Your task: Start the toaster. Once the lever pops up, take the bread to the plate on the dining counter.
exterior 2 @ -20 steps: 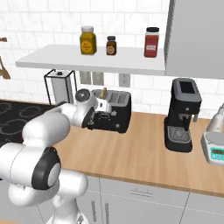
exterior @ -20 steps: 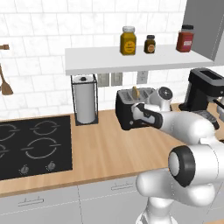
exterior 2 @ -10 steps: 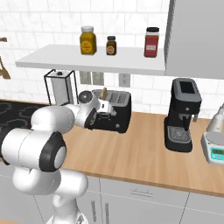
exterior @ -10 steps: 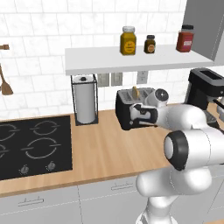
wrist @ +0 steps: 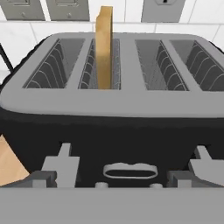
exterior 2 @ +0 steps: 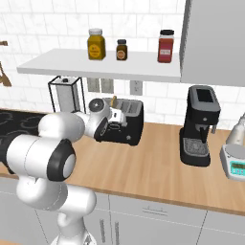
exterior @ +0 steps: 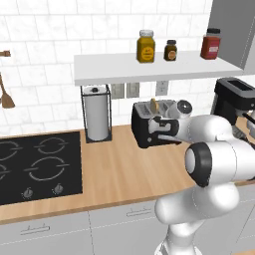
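Note:
The black toaster stands on the wall-side wooden worktop under the shelf. A tan slice of bread stands upright in its second slot from the left and sticks well out of the top. My gripper is open, right at the toaster's front face, low down between its two grey levers. Nothing sits between the fingers. The plate and the dining counter are out of view.
A paper-towel holder stands left of the toaster, and the black hob lies further left. A tall coffee machine and a scale are to the right. The shelf with three jars hangs above.
The hand has stayed at the toaster's front with its jaws open. The arm's elbow has risen and swung away from the cameras.

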You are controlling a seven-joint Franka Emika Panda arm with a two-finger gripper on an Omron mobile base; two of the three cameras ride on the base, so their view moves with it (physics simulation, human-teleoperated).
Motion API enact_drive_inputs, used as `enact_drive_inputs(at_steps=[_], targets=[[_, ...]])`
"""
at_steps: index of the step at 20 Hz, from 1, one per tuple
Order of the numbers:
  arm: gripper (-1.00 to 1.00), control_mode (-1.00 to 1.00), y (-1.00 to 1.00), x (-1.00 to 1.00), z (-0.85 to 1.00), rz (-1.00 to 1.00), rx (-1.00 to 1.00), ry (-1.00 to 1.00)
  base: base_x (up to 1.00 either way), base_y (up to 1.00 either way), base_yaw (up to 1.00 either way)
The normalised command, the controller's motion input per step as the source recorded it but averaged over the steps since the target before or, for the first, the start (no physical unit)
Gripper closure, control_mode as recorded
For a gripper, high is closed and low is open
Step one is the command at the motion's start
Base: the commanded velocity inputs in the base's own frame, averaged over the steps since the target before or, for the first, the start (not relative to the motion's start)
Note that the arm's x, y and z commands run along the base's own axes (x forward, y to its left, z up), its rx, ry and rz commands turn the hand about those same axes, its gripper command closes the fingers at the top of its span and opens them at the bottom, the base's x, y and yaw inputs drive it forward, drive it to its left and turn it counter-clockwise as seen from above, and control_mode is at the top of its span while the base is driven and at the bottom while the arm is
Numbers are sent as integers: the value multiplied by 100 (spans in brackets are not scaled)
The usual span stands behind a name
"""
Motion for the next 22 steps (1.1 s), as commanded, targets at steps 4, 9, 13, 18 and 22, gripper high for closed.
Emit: enact_drive_inputs(at_steps=[4, 9, 13, 18, 22], targets=[[-100, -100, 0, 0, -12, 0, 0, 0, 0, 0, 0], [-100, -100, 0, 0, -7, 0, 0, 0, 0, 0, 0], [-100, -100, 0, 0, -12, 0, 0, 0, 0, 0, 0], [-100, -100, 0, 0, -14, 0, 0, 0, 0, 0, 0], [-100, -100, 0, 0, -17, 0, 0, 0, 0, 0, 0]])
